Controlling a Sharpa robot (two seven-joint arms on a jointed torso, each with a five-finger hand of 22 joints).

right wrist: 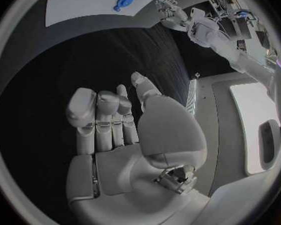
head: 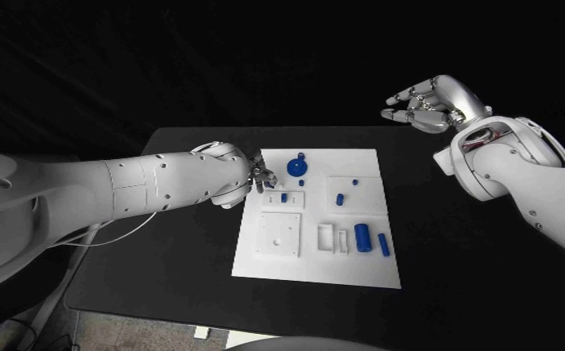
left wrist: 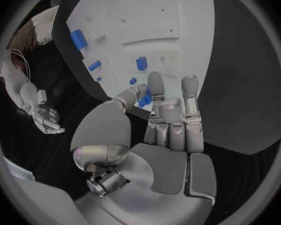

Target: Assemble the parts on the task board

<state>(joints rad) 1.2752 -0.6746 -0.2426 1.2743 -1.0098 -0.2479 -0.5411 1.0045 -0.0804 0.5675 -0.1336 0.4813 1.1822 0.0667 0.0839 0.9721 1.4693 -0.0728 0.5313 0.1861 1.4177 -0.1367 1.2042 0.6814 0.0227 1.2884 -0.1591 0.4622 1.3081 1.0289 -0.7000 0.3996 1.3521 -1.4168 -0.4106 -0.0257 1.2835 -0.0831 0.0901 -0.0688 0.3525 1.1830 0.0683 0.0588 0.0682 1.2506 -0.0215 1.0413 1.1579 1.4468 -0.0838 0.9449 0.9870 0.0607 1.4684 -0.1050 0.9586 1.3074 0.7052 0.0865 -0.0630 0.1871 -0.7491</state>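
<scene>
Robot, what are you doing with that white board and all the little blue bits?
The robot is putting small blue parts together on the white task board on the black table. Its left hand is down at the board's far-left edge, fingers reaching toward a small blue piece there; whether they hold anything is hard to tell. The right hand is lifted off to the side with nothing in it. A round blue part and a blue cylinder lie on the board.

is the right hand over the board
No, the right hand hangs off past the table's far right corner, well clear of the board, with nothing in it.
</scene>
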